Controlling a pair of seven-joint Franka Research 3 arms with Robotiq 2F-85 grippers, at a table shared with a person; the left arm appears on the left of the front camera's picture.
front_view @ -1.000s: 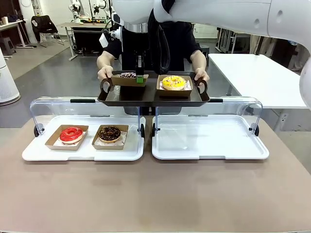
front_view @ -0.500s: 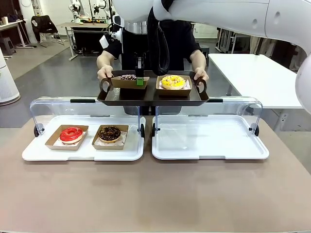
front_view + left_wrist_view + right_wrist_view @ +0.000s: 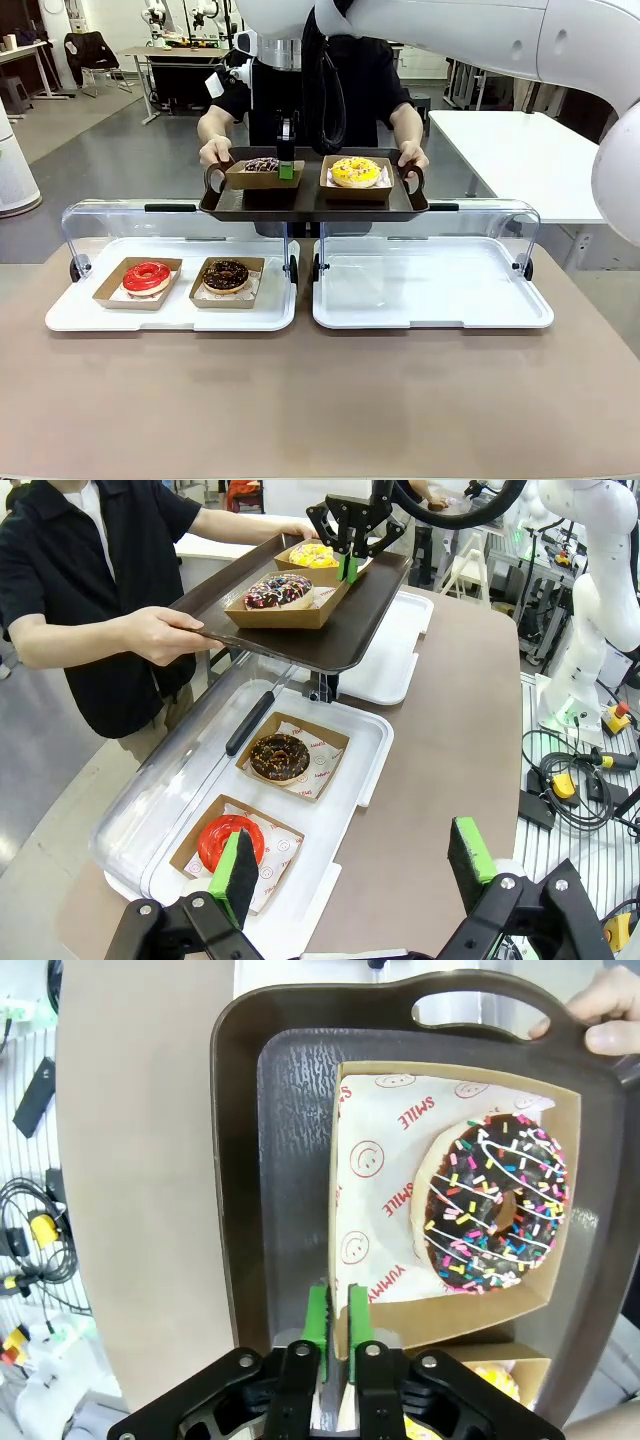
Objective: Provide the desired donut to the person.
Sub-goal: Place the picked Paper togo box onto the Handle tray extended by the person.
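Observation:
The person (image 3: 370, 90) stands at the far side and holds a dark brown tray (image 3: 310, 205) by both handles. A little above the tray is a chocolate donut with coloured sprinkles (image 3: 263, 164) (image 3: 495, 1205) in a cardboard box (image 3: 265, 180), and on the tray sits a yellow donut (image 3: 356, 171) in another. My right gripper (image 3: 287, 172) (image 3: 338, 1335) reaches over the tray, its pads shut on the near wall of the sprinkled donut's box. My left gripper (image 3: 353, 865) hangs open over the table's left end, holding nothing.
Two white trays (image 3: 170, 315) (image 3: 430, 305) with raised clear lids lie on the brown table. The left one holds a red donut (image 3: 147, 276) and a chocolate donut (image 3: 225, 274) in boxes. The person's hands (image 3: 215, 150) grip the tray handles close to my right gripper.
My right gripper has come down a little with the sprinkled donut's box, which is still a little above the brown tray. The person's tray has barely shifted.

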